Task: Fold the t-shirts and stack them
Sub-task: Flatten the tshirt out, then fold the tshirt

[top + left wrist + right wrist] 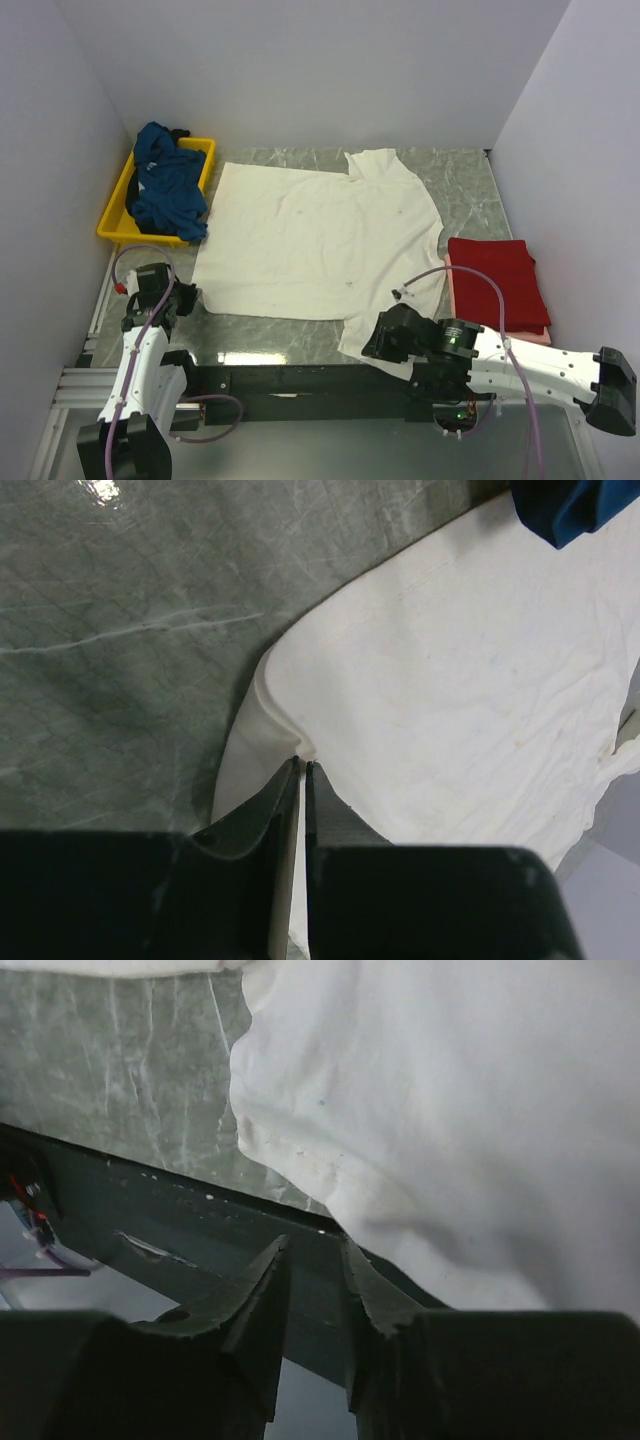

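Left gripper [302,765]: nearly closed, jaws pinched on the near left hem of the cream shirt [310,235]; a raised fold is held at the tips.

Right gripper [315,1245]: jaws parted by a narrow gap, nothing gripped; the cream shirt's near right sleeve is seen just beyond its tips.

Cream shirt: laid flat mid-table [460,185], its near right sleeve reaching the near edge.

Blue shirt [165,185]: heaped in the yellow tray [115,215] at the far left, just beside the cream shirt.

Red shirt [497,280]: folded, at the right, laid on the pink shirt [520,333].

Room: bare marble is left behind the cream shirt and between it and the red shirt; walls enclose three sides.
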{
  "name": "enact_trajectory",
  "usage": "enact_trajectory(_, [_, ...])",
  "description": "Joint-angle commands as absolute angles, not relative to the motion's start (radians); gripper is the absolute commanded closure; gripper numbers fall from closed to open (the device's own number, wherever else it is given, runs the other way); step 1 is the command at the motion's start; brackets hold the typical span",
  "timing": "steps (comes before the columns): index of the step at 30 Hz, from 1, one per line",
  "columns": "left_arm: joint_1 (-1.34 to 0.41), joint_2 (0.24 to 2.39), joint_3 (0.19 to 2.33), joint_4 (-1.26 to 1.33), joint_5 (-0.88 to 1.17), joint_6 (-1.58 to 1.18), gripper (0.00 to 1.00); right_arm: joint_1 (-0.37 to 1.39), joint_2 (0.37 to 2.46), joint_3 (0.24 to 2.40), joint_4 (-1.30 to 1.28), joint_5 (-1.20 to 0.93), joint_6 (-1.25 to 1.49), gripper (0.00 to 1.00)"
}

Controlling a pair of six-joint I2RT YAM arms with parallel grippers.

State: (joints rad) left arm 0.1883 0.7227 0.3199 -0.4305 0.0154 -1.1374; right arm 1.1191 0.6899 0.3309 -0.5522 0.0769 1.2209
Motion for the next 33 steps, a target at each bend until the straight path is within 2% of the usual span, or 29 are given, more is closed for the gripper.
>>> enact_trajectory(1, [0.187, 0.713, 0.327, -0.408, 0.032, -1.118, 0.88, 1.144, 0.689, 0.417, -0.698, 0.189, 1.316, 0.66])
enact_trajectory(5, [0.187, 0.719, 0.345, -0.417, 0.029, -1.112, 0.87, 1.144, 0.588, 0.431, -0.868, 0.213, 1.419, 0.6])
enact_trajectory(9, [0.187, 0.721, 0.353, -0.42, 0.028, -1.111, 0.88, 1.144, 0.431, 0.413, -1.063, 0.218, 1.54, 0.6])
enact_trajectory(12, [0.187, 0.721, 0.351, -0.416, 0.028, -1.112, 0.87, 1.144, 0.338, 0.388, -1.104, 0.148, 1.58, 0.59])
enact_trajectory(15, [0.187, 0.723, 0.35, -0.411, 0.026, -1.112, 0.87, 1.144, 0.339, 0.393, -1.121, 0.133, 1.609, 0.55])
enact_trajectory(19, [0.187, 0.724, 0.342, -0.41, 0.031, -1.117, 0.87, 1.146, 0.419, 0.397, -1.105, 0.147, 1.649, 0.53])
enact_trajectory(29, [0.189, 0.732, 0.351, -0.41, 0.037, -1.108, 0.87, 1.141, 0.898, 0.445, -1.037, 0.216, 1.674, 0.54])
enact_trajectory(33, [0.189, 0.733, 0.351, -0.408, 0.038, -1.104, 0.87, 1.135, 0.965, 0.482, -1.054, 0.276, 1.663, 0.54])
